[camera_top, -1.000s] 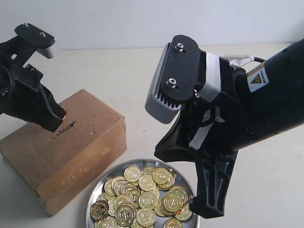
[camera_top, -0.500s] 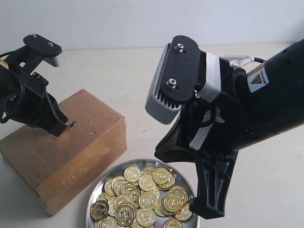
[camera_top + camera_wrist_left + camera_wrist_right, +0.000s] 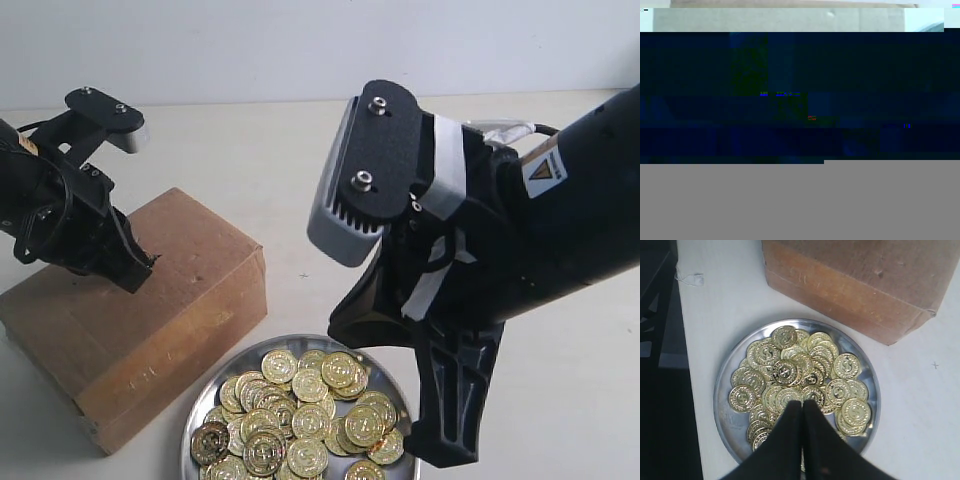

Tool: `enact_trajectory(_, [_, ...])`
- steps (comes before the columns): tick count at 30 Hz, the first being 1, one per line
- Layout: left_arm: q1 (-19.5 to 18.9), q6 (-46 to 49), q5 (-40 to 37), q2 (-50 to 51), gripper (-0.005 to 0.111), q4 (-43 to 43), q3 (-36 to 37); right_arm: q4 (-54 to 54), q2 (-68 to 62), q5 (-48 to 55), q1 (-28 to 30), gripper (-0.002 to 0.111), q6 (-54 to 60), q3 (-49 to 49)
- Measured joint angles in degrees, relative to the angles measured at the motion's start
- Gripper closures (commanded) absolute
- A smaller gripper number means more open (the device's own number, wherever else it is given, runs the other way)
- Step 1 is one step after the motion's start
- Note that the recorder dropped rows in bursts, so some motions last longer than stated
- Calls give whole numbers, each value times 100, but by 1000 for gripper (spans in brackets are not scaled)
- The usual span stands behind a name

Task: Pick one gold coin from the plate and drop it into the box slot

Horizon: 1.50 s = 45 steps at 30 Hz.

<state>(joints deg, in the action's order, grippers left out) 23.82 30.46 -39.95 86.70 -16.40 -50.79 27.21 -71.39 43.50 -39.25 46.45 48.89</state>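
Left of the exterior view: the left gripper (image 3: 136,272) has swung its tip down onto the top of the brown box (image 3: 190,300). It now covers the box slot, which lay bare a second ago. Whether its jaws pinch anything cannot be told, as its wrist view is corrupted. At lower centre, the plate (image 3: 192,440) of gold coins (image 3: 300,410) sits on the tabletop (image 3: 250,170) just beside the box. The right gripper (image 3: 801,412) hangs over the coins, jaws pressed together. The drop looks imminent.
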Motion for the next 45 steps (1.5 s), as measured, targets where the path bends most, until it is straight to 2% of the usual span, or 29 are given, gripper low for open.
enact_trajectory(5, [0,0,-10,0,105,-12,0,0,0,10,0,108,0,0])
enact_trajectory(6, [0,0,-10,0,89,-12,0,0,0,10,0,108,0,0])
enact_trajectory(8, [0,0,-22,0,77,-12,0,0,0,10,0,108,0,0])
enact_trajectory(9, [0,0,-22,0,67,-12,-8,0,0,10,0,108,0,0])
enact_trajectory(11, [0,-9,-32,0,56,-12,-13,0,0,10,0,108,-10,0])
enact_trajectory(12, [0,-25,-32,0,55,-12,-22,0,0,10,0,108,-10,0])
enact_trajectory(13, [0,-46,-32,-10,56,-12,-22,0,0,10,0,108,-10,0])
enact_trajectory(15, [0,-46,-42,-188,63,-12,-22,0,0,19,0,108,-10,0])
enact_trajectory(20, [0,-46,-293,-705,106,-12,-180,0,0,19,0,108,-10,0])
enact_trajectory(22, [0,-46,-432,-962,107,-12,-289,0,0,-9,0,108,-10,0])
enact_trajectory(26, [0,-70,-540,-2204,107,-46,-436,77,93,-1050,0,108,-14,0])
enact_trajectory(33, [0,-70,-107,-3488,107,-57,-436,607,220,-2339,0,108,-14,0])
enact_trajectory(45, [0,-70,-37,-4593,107,-57,-440,697,220,-2577,0,108,-14,0])
